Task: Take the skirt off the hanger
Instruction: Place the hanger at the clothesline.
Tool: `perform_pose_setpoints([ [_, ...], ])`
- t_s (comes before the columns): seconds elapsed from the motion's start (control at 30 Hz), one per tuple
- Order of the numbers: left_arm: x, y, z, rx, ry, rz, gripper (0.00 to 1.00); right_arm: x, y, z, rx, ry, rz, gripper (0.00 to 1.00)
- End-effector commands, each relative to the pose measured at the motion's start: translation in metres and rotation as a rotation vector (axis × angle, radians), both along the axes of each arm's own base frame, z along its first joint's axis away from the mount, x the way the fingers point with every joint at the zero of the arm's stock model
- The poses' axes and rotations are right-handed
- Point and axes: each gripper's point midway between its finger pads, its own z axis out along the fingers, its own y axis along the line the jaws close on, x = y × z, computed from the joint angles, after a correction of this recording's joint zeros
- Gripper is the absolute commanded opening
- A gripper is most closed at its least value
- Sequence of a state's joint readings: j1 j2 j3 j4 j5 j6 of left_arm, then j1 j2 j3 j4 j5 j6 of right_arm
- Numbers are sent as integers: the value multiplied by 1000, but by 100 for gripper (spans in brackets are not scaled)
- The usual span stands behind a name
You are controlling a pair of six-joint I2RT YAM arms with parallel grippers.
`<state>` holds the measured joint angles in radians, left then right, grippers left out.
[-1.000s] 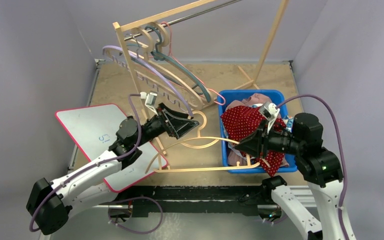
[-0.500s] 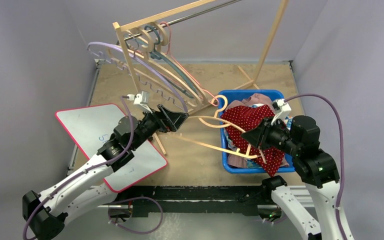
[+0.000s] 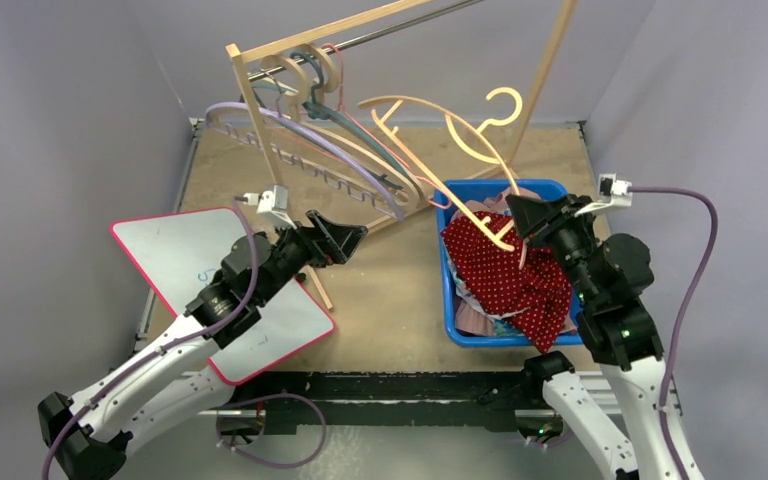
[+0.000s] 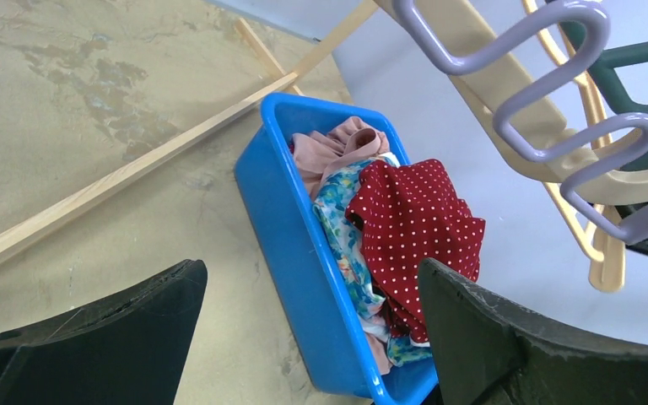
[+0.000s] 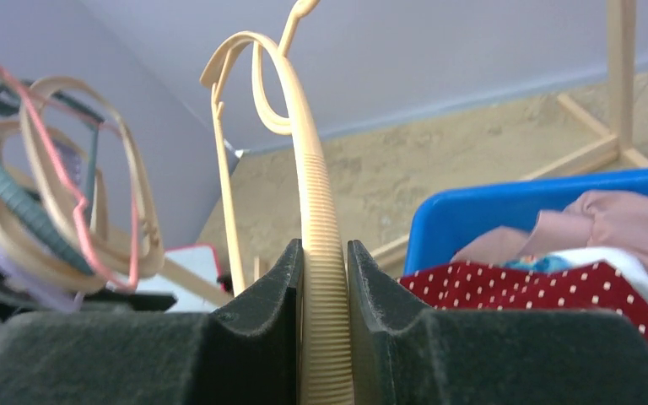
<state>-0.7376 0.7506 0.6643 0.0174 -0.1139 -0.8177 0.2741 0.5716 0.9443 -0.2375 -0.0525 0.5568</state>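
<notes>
The cream hanger stands raised above the blue bin, bare, its hook high near the rack's post. My right gripper is shut on its ribbed lower arm; in the right wrist view the hanger sits pinched between the pads of that gripper. The red polka-dot skirt lies in the bin, draped over its front right rim, apart from the hanger. My left gripper hangs open left of the bin. In the left wrist view that gripper holds nothing, with the skirt beyond.
A wooden rack at the back carries several hangers, among them a lavender one close to my left gripper. A pink-edged whiteboard lies at the left. Pink and floral garments lie under the skirt.
The right arm has swung the hanger from lying low across the table and bin up into the air. The skirt stayed in the bin. The left gripper drew back left.
</notes>
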Motion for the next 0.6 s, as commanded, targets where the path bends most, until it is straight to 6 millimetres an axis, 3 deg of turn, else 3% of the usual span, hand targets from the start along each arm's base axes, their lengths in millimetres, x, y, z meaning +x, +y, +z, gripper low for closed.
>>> perform_pose_setpoints([
  [0.0, 0, 5, 37, -40, -68, 16, 95, 26, -13, 65, 114, -265, -111, 0],
  [0.2, -5, 13, 42, -47, -73, 29, 96, 48, -23, 95, 128, -354, -200, 0],
  [0.37, -8, 16, 43, -43, -72, 33, 97, 64, -16, 103, 154, -380, -185, 0],
  [0.4, -8, 17, 44, -42, -73, 33, 97, 64, -16, 117, 170, -409, -183, 0],
  [0.57, -10, 17, 45, -45, -70, 29, 97, 73, -10, 136, 189, -443, -162, 0],
])
